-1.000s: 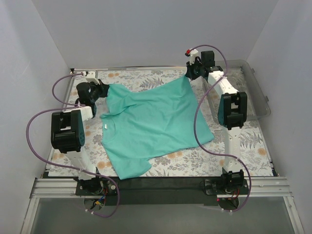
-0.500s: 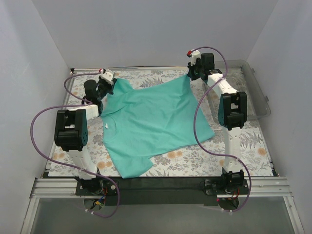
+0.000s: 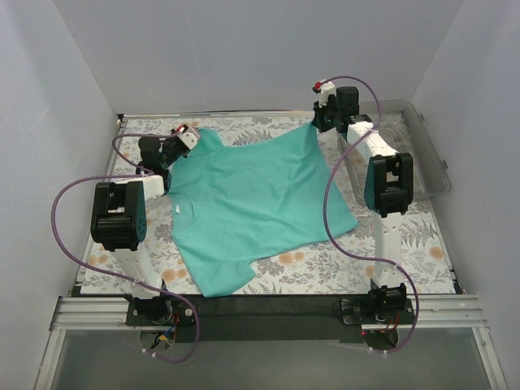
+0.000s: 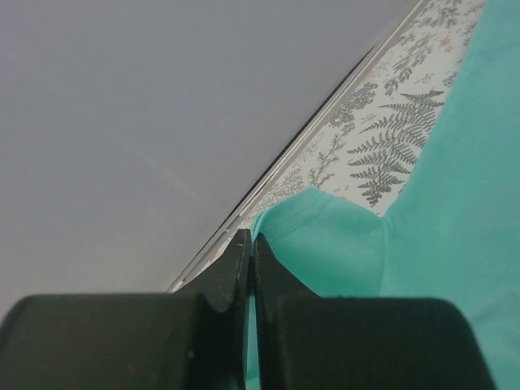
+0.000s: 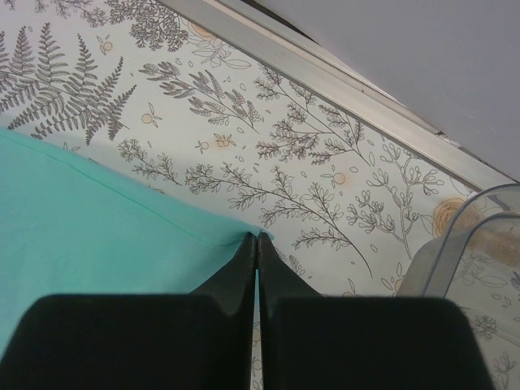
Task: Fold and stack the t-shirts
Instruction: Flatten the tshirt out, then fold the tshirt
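Note:
One plain teal t-shirt (image 3: 256, 199) lies spread on the fern-print table, white neck label (image 3: 176, 210) at the left, one sleeve at the near edge. My left gripper (image 3: 188, 140) is shut on the far-left sleeve, whose hem shows pinched between the black fingers in the left wrist view (image 4: 325, 244). My right gripper (image 3: 315, 123) is shut on the shirt's far-right hem corner, seen in the right wrist view (image 5: 244, 236). Both corners are held near the back of the table.
A clear plastic bin (image 3: 406, 154) stands at the right, behind the right arm; its rim shows in the right wrist view (image 5: 471, 236). White walls close the back and both sides. Purple cables loop off both arms.
My left gripper has carried the sleeve toward the back and to the right, pulling the shirt's left side flatter. The right gripper has stayed almost still with its corner.

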Robot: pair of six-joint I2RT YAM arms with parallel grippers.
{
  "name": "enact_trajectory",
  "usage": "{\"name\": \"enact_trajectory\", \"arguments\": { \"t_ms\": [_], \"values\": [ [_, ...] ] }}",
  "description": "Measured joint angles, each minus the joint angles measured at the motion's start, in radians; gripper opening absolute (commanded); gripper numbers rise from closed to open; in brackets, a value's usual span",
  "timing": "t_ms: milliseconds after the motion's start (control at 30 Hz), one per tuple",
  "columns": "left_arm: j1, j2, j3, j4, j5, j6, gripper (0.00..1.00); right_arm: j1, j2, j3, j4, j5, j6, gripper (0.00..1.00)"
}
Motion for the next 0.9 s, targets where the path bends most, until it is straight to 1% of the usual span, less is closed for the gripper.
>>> {"name": "enact_trajectory", "arguments": {
  "t_ms": [167, 367, 600, 900],
  "values": [
    [0.000, -0.001, -0.009, -0.002, 0.069, 0.092, 0.00, -0.014, -0.020, -0.004, 0.003, -0.025, 0.016, 0.01],
    [0.000, -0.021, -0.089, -0.008, 0.094, 0.145, 0.00, -0.038, -0.055, -0.025, 0.021, -0.090, 0.018, 0.01],
    [0.000, -0.062, -0.161, 0.023, 0.105, 0.119, 0.00, -0.058, -0.071, -0.076, 0.036, -0.194, 0.009, 0.01],
    [0.000, -0.162, -0.235, 0.069, 0.130, 0.076, 0.00, -0.084, -0.079, -0.145, 0.040, -0.316, -0.007, 0.01]
  ]
}}
